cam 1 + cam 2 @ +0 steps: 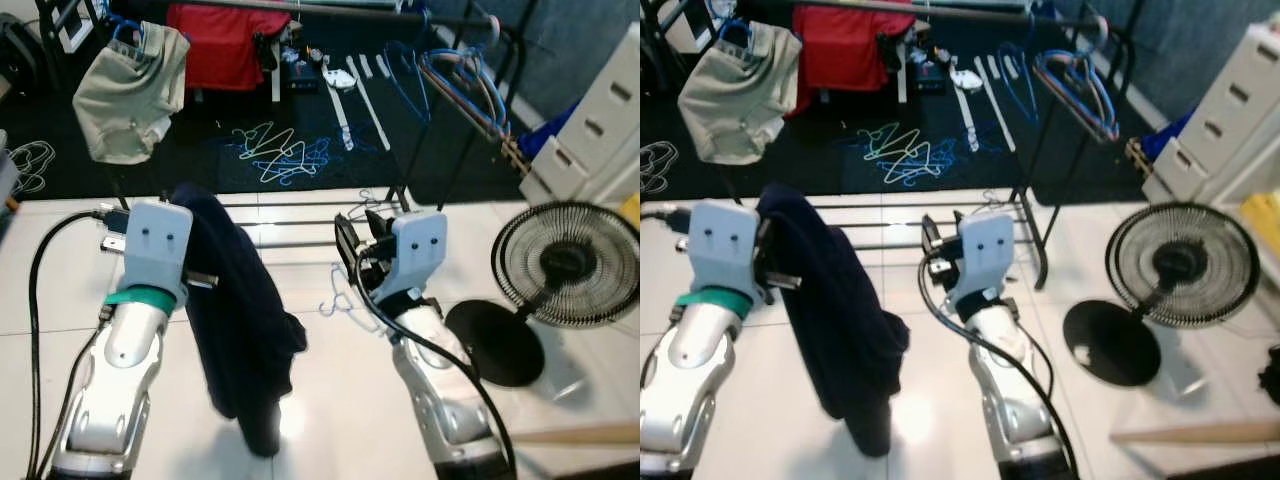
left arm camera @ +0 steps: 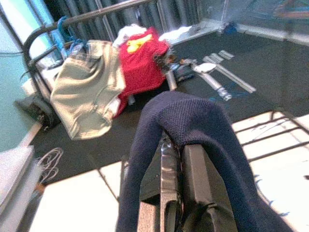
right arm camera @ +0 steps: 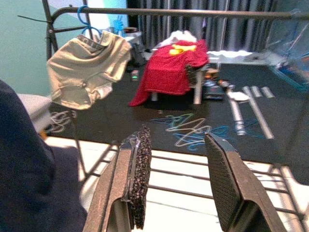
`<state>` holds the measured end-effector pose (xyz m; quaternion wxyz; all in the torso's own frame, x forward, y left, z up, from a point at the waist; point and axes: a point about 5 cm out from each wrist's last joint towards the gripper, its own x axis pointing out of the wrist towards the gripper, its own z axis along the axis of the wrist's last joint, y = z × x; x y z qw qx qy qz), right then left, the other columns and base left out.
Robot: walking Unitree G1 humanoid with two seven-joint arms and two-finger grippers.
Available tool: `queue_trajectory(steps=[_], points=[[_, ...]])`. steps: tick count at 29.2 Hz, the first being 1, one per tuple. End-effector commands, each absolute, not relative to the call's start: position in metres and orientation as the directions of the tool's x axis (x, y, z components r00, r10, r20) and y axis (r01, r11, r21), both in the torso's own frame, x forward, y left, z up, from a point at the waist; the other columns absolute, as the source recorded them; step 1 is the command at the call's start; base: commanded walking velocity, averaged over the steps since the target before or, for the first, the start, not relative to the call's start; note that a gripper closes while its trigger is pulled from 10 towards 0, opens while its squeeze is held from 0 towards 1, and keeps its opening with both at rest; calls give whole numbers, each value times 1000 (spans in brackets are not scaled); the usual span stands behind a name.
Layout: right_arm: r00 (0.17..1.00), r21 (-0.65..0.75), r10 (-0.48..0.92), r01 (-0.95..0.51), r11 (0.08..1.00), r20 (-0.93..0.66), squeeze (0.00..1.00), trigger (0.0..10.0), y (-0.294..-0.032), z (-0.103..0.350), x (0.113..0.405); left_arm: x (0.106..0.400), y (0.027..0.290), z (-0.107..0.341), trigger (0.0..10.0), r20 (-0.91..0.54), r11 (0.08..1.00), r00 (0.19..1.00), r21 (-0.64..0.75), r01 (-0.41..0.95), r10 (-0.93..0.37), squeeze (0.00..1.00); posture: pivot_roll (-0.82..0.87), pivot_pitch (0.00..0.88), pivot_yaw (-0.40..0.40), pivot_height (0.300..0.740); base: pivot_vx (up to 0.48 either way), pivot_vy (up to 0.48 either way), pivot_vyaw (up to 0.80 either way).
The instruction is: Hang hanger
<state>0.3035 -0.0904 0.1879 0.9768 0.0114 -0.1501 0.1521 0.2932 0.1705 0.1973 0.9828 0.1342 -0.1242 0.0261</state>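
A dark navy garment (image 1: 235, 320) drapes over the left gripper (image 2: 186, 159), whose fingers (image 2: 195, 183) sit pressed close together beneath the cloth, which folds over their tips and hangs down toward the white tiled floor (image 1: 330, 400). The right gripper (image 3: 176, 164) is raised just beside the garment, its fingers (image 3: 137, 169) spread wide with nothing between them. Whether a hanger sits inside the garment cannot be told. Beyond both grippers stands a black clothes rack (image 3: 164, 12); a beige garment (image 3: 87, 67) hangs from its rail on a blue hanger (image 3: 86, 14) near the rack's left end, and a red garment (image 3: 171, 65) lies past the rack. Loose hangers (image 1: 280, 150) lie scattered on the dark mat behind the rack's lower bars, and more hangers (image 1: 465, 85) are bunched at the rack's right end. A black fan (image 1: 565, 265) stands on the floor right of the rack.
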Motion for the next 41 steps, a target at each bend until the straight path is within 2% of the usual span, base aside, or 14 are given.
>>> queue_trajectory(steps=[1, 23, 38, 41], points=[[912, -4, 288, -300, 954, 292, 0, 10000, -91, 186, 303, 292, 170, 203, 10000, 284, 963, 959, 255, -90, 14, 0, 14, 31, 46, 740, -431, 0, 0], [908, -4, 309, -321, 947, 282, 0, 10000, -87, 184, 301, 291, 171, 202, 10000, 279, 962, 960, 258, -91, 16, 0, 20, 34, 45, 740, -414, 0, 0], [909, -11, 311, -321, 947, 278, 0, 10000, -85, 184, 303, 290, 169, 200, 10000, 261, 961, 965, 267, -68, -4, 0, 29, 40, 46, 740, 0, 0, 0], [910, -16, 309, -317, 948, 277, 0, 10000, -86, 184, 303, 290, 169, 200, 10000, 260, 961, 966, 268, -67, -5, 0, 30, 40, 46, 740, 0, 0, 800]])
